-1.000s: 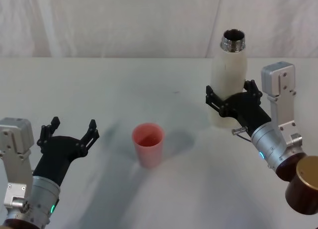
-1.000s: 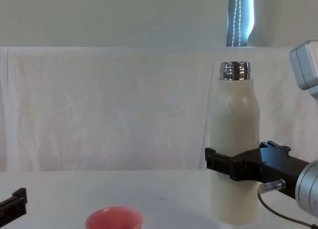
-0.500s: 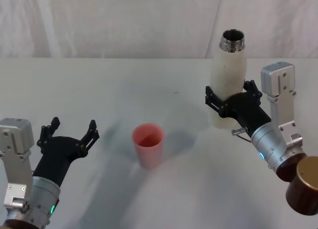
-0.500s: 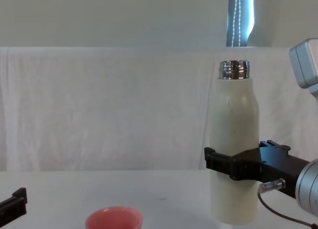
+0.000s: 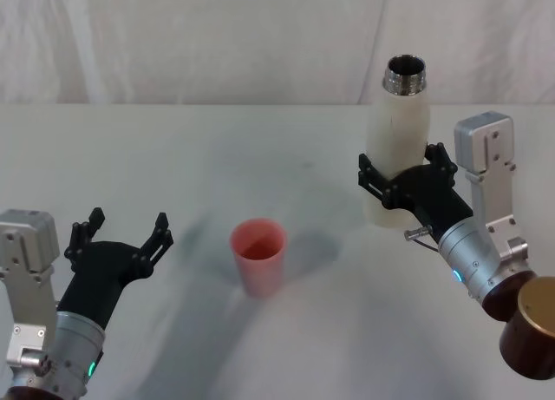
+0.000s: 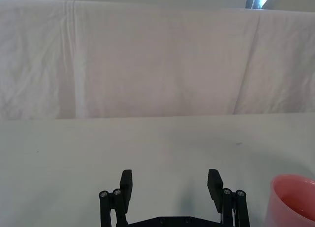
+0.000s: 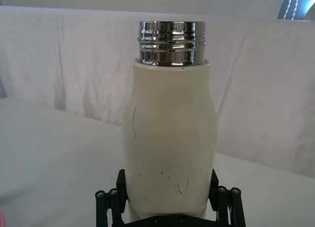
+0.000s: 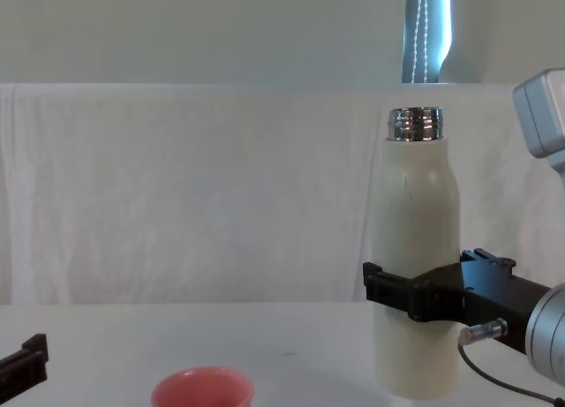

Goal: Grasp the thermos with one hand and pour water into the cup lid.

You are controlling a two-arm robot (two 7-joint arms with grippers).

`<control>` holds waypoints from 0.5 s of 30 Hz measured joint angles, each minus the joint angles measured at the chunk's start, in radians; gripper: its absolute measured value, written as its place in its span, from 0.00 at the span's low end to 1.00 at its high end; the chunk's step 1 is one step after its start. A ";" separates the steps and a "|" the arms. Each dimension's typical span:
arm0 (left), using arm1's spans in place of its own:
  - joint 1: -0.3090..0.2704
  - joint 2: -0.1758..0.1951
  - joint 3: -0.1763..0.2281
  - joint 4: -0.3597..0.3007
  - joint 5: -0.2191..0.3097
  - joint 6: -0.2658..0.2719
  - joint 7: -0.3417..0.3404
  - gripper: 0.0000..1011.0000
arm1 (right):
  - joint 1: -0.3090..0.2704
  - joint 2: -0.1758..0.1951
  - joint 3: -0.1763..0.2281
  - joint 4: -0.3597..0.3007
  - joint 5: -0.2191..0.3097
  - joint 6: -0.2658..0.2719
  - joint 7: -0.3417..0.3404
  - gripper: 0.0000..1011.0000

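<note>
The thermos [image 5: 397, 131] stands upright at the right of the white table, its silver neck uncapped. My right gripper [image 5: 401, 173] is shut on its lower body, one black finger on each side, as the right wrist view shows around the thermos [image 7: 170, 138]. In the chest view the thermos [image 8: 415, 230] has the right gripper [image 8: 413, 299] wrapped round it low down. The pink cup lid [image 5: 257, 254] stands upright mid-table, left of the thermos and apart from it. My left gripper [image 5: 121, 231] hovers open and empty left of the cup lid [image 6: 294, 200].
A white cloth backdrop [image 5: 217, 36] hangs behind the table's far edge. A brown round part [image 5: 529, 326] of the right arm sits at the lower right. Bare table [image 5: 260, 148] lies between the cup lid and the backdrop.
The thermos has risen very slightly in the chest view, still in the right gripper. The left gripper has stayed where it was.
</note>
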 joint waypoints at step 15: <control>0.000 0.000 0.000 0.000 0.000 0.000 0.000 0.99 | -0.011 0.037 -0.046 -0.022 -0.110 -0.028 -0.014 0.95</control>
